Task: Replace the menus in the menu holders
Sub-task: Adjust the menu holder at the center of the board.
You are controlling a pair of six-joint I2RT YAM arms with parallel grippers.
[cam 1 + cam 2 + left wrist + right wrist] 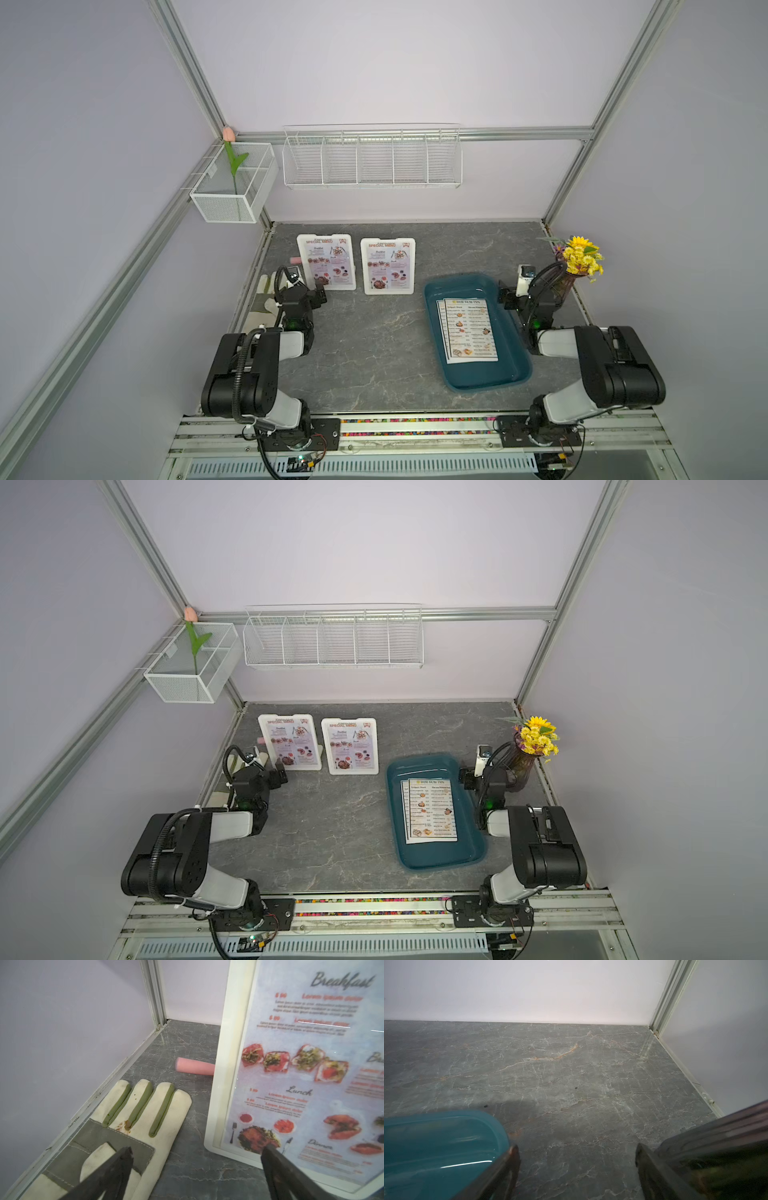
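The left end effector [197, 1150] hangs released beside a white plastic tent-shaped menu holder [223, 1084], while the right end effector [576, 1147] gapes empty beside a teal rectangular tray [456, 1114].

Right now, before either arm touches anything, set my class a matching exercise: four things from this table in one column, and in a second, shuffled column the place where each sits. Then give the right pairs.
Things
1. SPECIAL MENU sheet
2. DIM SUM INN menu
3. work glove
4. yellow flowers

Places
A. in the dark vase at the right edge of the table
B. lying flat in the teal tray
C. standing in a white menu holder
D. flat on the table at its left edge

Pairs: 1-C, 2-B, 3-D, 4-A
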